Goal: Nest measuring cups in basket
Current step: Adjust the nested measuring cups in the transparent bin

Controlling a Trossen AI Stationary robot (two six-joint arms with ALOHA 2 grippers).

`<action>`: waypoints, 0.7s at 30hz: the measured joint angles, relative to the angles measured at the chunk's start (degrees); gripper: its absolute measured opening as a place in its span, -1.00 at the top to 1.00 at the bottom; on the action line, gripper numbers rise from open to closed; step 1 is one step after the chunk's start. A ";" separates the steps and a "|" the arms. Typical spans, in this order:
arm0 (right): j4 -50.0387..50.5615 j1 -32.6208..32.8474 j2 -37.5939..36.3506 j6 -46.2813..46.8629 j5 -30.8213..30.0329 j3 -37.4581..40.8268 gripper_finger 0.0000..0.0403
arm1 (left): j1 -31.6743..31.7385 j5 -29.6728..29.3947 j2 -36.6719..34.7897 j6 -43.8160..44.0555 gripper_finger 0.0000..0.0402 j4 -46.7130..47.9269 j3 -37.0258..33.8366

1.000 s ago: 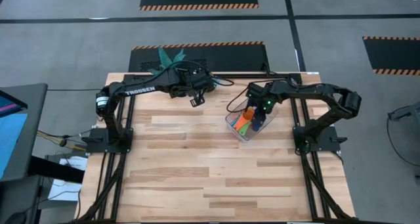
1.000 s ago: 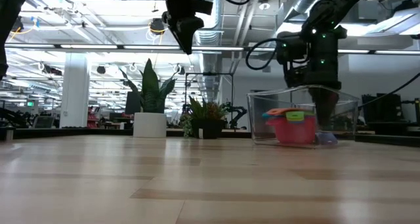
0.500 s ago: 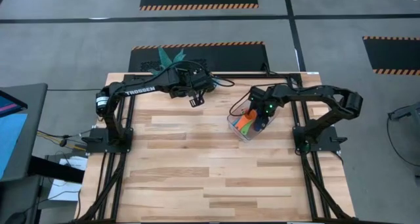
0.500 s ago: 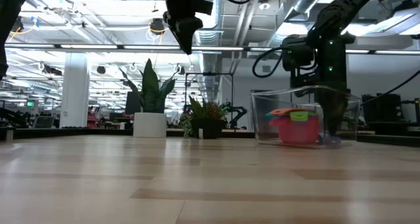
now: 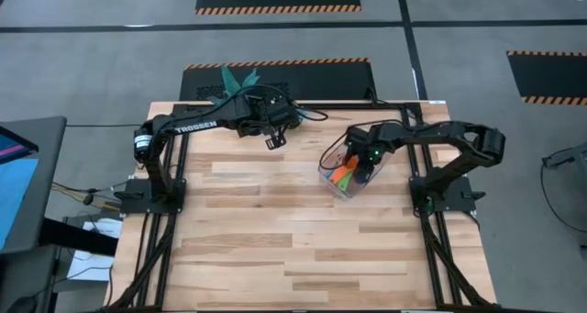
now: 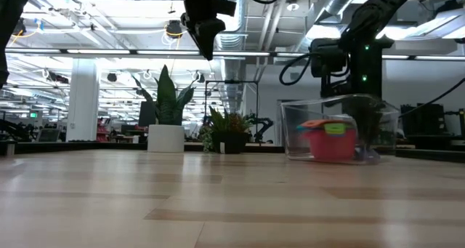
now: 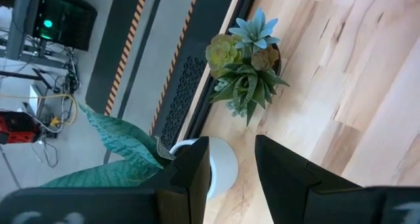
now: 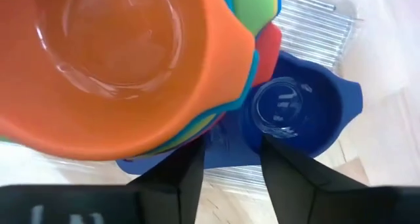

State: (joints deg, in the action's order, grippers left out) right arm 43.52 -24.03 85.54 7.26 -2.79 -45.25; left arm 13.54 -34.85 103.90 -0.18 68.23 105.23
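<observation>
Right gripper [image 5: 365, 166] is reaching down inside the basket [image 5: 330, 180] at the table's right side, fingers spread apart and gripping nothing; the right wrist view is looking straight down between them. Inside the basket a stack of measuring cups [image 8: 131, 66] is sitting nested, orange cup [image 8: 111, 46] on top with green, red and lighter blue rims showing beneath. A dark blue cup [image 8: 295, 112] is resting loose just beside the stack, not yet nested. These cups look like light, stiff plastic, likely slick on the round wall; pinching the thin rim or the flat handle seems the safest hold. Left gripper [image 7: 230, 165] is waiting raised near the table's back edge by the potted plants [image 7: 249, 66], fingers parted, empty.
</observation>
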 joint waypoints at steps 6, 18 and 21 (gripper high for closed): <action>-0.80 2.10 0.00 -0.04 0.09 0.00 0.40 | 0.00 0.00 0.00 0.45 0.44 -0.06 0.00; 6.20 3.06 0.21 -0.19 2.05 -7.74 0.90 | 0.00 -0.03 0.00 0.41 0.44 -0.23 0.00; 6.17 2.87 0.20 -0.25 1.80 -8.88 0.84 | 0.00 -0.04 0.00 0.41 0.44 -0.22 0.00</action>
State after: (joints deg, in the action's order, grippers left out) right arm 49.69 -21.17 85.73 7.01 -0.99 -54.14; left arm 13.54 -34.89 103.90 0.23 68.01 105.23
